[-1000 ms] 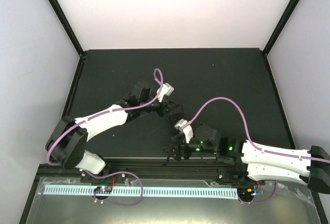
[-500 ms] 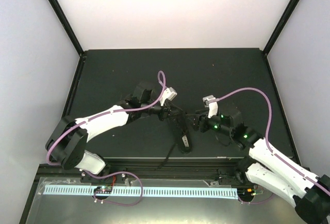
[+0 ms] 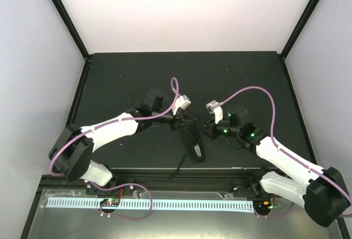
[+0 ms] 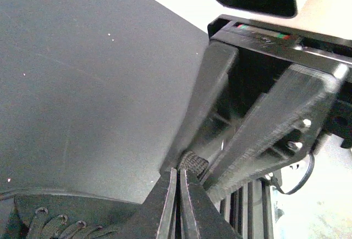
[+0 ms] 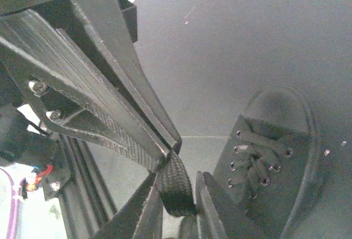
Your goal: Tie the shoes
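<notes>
Looking down, found the small all-black shoe (image 3: 193, 143) lying on the dark table (image 3: 121, 79) near its front edge, thin laces (image 5: 256, 165) crossed through its eyelets (image 5: 289, 152). Noted left gripper (image 4: 179, 181) clenched on one lace (image 5: 174, 195), right gripper (image 5: 177, 181) apparently pinched on it too.

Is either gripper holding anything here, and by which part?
Both pinch the flat black shoelace, on a stretch lifted off the small black shoe: left gripper shut on it, right gripper gripping alongside.
</notes>
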`<state>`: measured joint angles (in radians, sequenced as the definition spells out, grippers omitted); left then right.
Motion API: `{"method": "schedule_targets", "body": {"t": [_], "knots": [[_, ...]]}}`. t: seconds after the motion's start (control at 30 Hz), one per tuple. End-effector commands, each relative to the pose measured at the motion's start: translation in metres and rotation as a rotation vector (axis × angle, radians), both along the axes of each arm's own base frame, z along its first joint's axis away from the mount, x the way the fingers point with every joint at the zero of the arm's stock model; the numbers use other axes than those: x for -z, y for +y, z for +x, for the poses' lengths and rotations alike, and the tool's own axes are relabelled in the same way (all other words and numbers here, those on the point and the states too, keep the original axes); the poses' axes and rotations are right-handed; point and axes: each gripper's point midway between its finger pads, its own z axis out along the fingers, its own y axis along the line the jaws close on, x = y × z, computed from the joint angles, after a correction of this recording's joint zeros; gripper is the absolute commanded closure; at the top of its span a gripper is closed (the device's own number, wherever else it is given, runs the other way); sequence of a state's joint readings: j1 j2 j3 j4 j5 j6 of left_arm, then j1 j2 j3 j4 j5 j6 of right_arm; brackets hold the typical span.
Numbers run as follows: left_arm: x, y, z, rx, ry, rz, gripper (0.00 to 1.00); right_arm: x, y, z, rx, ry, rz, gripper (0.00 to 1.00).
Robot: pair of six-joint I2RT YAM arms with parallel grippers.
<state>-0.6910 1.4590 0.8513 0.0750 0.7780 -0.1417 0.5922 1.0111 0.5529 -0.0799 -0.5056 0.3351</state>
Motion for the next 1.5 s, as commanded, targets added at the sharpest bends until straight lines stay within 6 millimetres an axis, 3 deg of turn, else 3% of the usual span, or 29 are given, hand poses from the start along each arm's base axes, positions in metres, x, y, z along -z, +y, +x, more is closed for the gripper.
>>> {"method": "schedule_targets", "body": {"t": [0.0, 0.07, 0.1, 0.23, 0.37, 0.47, 0.63, 0.93, 1.1, 1.17, 1.23, 1.47], "knots": [[-0.022, -0.009, -0.001, 0.028, -0.046, -0.033, 0.88, -0.023, 0.004, 0.008, -0.004, -0.078, 0.050, 0.92], [-0.014, -0.003, 0.004, -0.044, -0.041, 0.000, 0.52, -0.023, -0.002, 0.014, 0.051, -0.081, 0.041, 0.98], [-0.009, 0.001, 0.006, -0.083, -0.039, 0.019, 0.43, -0.022, -0.006, 0.017, 0.086, -0.078, 0.032, 0.98], [0.027, 0.019, -0.011, -0.217, -0.015, 0.115, 0.37, -0.013, -0.025, 0.029, 0.225, -0.052, -0.010, 0.98], [0.062, 0.033, -0.053, -0.247, 0.047, 0.159, 0.37, -0.005, -0.033, 0.033, 0.291, -0.019, -0.015, 0.98], [0.082, 0.034, -0.077, -0.235, 0.090, 0.180, 0.41, -0.005, -0.032, 0.033, 0.300, -0.008, 0.002, 0.98], [0.102, 0.028, -0.088, -0.220, 0.105, 0.241, 0.45, -0.004, -0.031, 0.033, 0.304, 0.009, 0.023, 0.98], [0.133, 0.015, -0.075, -0.229, 0.069, 0.357, 0.57, -0.004, -0.032, 0.028, 0.309, 0.018, 0.046, 0.99], [0.139, 0.009, -0.072, -0.230, 0.074, 0.359, 0.71, -0.003, -0.034, 0.028, 0.318, 0.018, 0.052, 0.98], [0.138, 0.007, -0.069, -0.243, 0.074, 0.346, 0.84, -0.002, -0.035, 0.029, 0.324, 0.021, 0.050, 0.98], [0.139, 0.011, -0.064, -0.285, 0.070, 0.356, 0.98, -0.001, -0.037, 0.031, 0.343, 0.022, 0.046, 0.98], [0.126, 0.060, -0.038, -0.545, 0.032, 0.386, 0.99, 0.023, -0.083, 0.046, 0.586, 0.084, -0.051, 0.98]]}}
